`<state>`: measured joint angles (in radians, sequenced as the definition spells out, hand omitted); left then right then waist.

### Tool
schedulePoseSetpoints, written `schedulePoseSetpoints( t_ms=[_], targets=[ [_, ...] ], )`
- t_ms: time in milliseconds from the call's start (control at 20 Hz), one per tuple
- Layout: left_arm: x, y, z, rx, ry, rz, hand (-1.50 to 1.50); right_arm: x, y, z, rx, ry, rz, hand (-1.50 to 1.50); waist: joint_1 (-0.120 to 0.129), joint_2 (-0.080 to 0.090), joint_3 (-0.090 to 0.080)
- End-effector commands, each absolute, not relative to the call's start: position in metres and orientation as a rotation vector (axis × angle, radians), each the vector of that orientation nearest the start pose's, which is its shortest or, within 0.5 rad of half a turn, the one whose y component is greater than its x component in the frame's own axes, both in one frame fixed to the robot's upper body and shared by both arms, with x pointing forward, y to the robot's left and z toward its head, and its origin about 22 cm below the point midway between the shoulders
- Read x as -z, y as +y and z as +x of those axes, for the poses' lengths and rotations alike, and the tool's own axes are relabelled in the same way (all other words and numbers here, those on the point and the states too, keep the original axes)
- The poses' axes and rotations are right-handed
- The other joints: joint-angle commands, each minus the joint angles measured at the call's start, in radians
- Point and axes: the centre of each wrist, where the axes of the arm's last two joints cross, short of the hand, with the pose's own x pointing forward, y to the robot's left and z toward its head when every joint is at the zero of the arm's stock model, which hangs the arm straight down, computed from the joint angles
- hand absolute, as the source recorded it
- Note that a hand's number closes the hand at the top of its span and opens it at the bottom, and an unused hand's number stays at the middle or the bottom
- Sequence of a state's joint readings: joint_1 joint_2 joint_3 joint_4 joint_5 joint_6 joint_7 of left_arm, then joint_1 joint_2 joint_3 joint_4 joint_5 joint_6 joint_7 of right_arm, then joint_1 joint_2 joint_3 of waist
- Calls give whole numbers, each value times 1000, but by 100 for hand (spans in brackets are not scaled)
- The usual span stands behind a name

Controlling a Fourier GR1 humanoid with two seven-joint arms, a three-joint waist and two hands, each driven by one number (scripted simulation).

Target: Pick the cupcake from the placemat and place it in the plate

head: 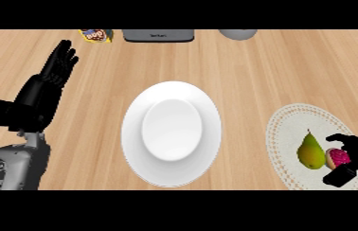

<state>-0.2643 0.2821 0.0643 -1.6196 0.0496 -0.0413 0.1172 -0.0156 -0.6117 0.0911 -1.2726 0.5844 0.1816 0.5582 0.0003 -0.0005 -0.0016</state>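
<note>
So from where I'm standing, the white plate sits smack in the middle of the wooden desk with nothing on it. Off to the right there's a round, pale placemat with a lacy edge, partly cut off at the side. On it lies a green-yellow pear, and just beside the pear, on its right, is the cupcake with pink frosting.

The right robot hand comes in at the right edge, and its black fingers and thumb are curled around the cupcake, one above it and one below. The cupcake is on or just over the placemat, well apart from the plate; can't really tell if it's lifted at all.

The left robot hand is over at the left edge, open with fingers straight and pointing up, just resting there.

Along the far edge of the desk there's a small colourful packet, a dark grey boxy thing and something grey and rounded, all partly cut off.
</note>
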Motion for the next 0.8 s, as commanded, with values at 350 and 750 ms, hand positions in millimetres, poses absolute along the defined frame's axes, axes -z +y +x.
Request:
schedulePoseSetpoints(
  t_ms=[350,750],
  targets=[
    [-105,300,282,210,-1723,194,0,37,-321,146,-677,-557,-1119,150,-58,-18,-2],
    [-109,294,280,174,-1734,176,0,-5,-265,61,-580,-675,-1331,150,-57,-11,-3]
  ],
)
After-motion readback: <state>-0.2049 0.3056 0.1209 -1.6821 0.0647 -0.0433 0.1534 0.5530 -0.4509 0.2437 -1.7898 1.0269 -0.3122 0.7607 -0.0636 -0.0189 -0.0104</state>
